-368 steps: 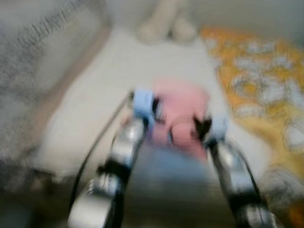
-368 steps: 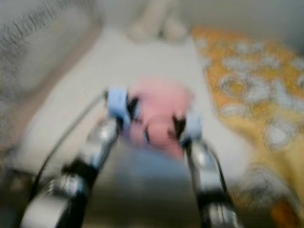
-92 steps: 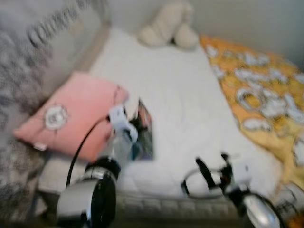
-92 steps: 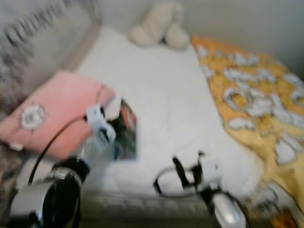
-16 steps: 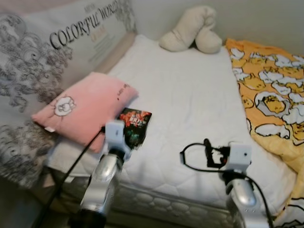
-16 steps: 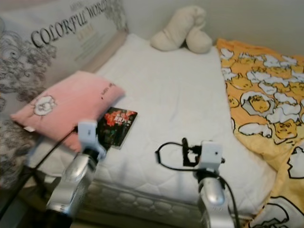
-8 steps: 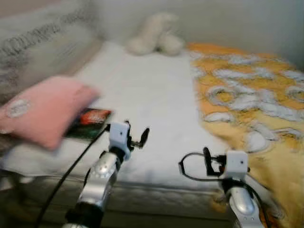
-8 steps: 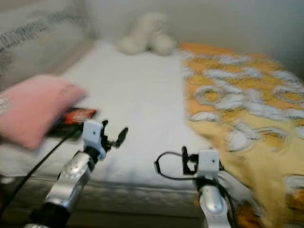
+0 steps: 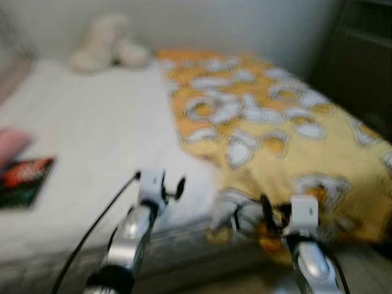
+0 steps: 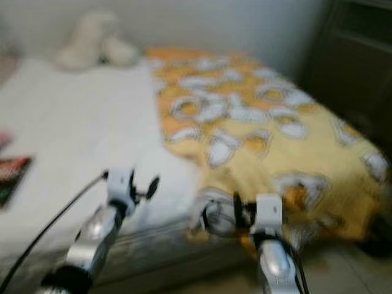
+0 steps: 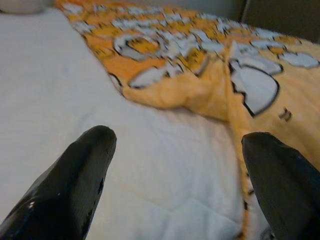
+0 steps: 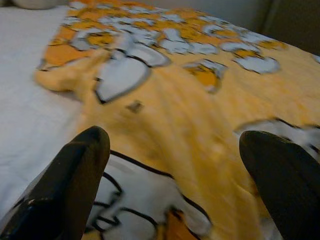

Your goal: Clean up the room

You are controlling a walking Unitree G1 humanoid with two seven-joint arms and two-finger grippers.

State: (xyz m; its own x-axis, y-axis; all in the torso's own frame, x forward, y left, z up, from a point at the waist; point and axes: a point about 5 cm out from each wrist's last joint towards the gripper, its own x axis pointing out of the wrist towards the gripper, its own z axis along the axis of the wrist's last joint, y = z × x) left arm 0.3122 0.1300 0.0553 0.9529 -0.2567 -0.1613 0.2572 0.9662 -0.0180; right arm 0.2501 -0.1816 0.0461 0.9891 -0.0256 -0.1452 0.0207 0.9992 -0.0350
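Here | head views blurred: book (image 9: 23,179) cut off on bed (image 9: 79,135) | wrist views: left tool (image 11: 180,165), right tool (image 12: 175,170) spread wide, empty, left over white sheet, right over yellow blanket (image 12: 200,100)

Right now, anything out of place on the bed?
The yellow blanket is bunched on one side, its crumpled edge hanging off the mattress. A book lies loose on the sheet.

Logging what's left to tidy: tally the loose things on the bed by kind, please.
Blanket, yellow with white pattern: 1
Plush toy, cream: 1
Book, dark cover: 1
Pillow, pink, at the frame edge: 1
Total: 4
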